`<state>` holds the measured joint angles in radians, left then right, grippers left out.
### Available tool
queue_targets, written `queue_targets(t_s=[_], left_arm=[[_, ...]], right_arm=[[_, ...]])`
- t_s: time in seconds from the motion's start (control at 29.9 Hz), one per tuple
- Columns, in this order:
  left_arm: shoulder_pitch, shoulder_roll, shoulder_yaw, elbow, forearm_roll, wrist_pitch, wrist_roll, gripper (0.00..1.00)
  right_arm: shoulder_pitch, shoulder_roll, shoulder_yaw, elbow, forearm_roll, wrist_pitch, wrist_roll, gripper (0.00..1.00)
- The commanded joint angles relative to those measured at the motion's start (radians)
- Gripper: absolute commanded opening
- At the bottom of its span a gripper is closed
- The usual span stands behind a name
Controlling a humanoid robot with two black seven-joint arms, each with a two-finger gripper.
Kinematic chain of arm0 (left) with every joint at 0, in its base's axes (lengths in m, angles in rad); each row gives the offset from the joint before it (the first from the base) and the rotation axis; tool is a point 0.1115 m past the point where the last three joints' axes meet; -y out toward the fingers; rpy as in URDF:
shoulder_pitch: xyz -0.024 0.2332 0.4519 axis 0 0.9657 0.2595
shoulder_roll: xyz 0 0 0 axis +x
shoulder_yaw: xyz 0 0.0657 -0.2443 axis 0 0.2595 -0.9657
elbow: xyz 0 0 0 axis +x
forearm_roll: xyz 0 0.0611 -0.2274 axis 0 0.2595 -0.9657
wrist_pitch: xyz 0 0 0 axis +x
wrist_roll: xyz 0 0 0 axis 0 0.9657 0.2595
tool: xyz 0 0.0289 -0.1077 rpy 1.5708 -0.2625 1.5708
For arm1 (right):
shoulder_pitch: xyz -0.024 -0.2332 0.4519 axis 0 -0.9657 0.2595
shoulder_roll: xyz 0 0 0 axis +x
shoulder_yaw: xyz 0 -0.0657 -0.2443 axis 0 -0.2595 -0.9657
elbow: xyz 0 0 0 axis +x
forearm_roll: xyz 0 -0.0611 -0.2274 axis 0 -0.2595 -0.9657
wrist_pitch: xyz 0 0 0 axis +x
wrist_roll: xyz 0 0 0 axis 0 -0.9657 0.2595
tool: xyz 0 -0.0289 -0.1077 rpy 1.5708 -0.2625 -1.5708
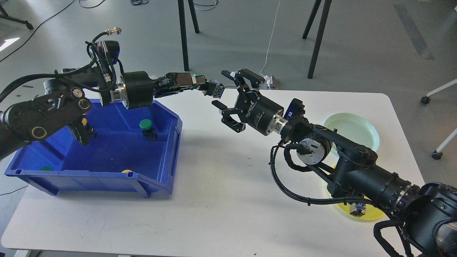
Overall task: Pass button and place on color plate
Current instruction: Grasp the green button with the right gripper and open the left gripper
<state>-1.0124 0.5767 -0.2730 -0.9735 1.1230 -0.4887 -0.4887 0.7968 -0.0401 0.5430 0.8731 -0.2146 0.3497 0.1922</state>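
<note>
1. Mid-air handover under way above the white tabletop (214, 185), between the blue bin (107, 153) on the left and the plates on the right.
2. Left gripper (200, 85) pressed onto a button (215, 90): green cap just visible near the fingers, grey contact block sticking out past the fingertips toward the right.
3. Right gripper (228, 96) spread wide, one finger above and one below, mouth turned left toward the button's protruding end.
4. Key relation: button lies just left of the right gripper's mouth, near level with the gap between its fingers, long axis running roughly left to right along the line joining the two grippers. Not yet enclosed, as far as can be judged; whether the block already touches a finger cannot be told.
5. Judged next move: short advance of the right gripper leftward over the grey block, closure, then release by the left.
6. Pale green plate (357, 128) on the far right of the tabletop, partly behind the right arm; yellow plate (371, 214) nearer, largely hidden under that arm, with a small button-like piece on it.
7. Green cap suggests the pale green plate as the likely target.
8. More buttons left in the bin, one green-capped button (146, 126) upright near its right wall.
9. Risk: a slip of the small block during the exchange, with a fall to the tabletop.
</note>
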Motion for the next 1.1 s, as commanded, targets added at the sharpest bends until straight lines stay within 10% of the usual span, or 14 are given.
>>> queue_targets(t_s=[0.0,0.67,1.07], left_arm=[[0.000,0.000,0.000,-0.001,0.000,0.000,0.000,0.16],[0.002,-0.002,0.000,0.015,0.001,0.000,0.000,0.17],[0.029,-0.005,-0.011,0.041,-0.094,0.000,0.000,0.79]], right_arm=[[0.012,0.016,0.000,-0.025,0.000,0.000,0.000,0.63],[0.027,0.025,-0.003,-0.037,0.000,0.003,0.000,0.19],[0.027,0.022,-0.005,-0.034,-0.002,0.002,0.001,0.16]])
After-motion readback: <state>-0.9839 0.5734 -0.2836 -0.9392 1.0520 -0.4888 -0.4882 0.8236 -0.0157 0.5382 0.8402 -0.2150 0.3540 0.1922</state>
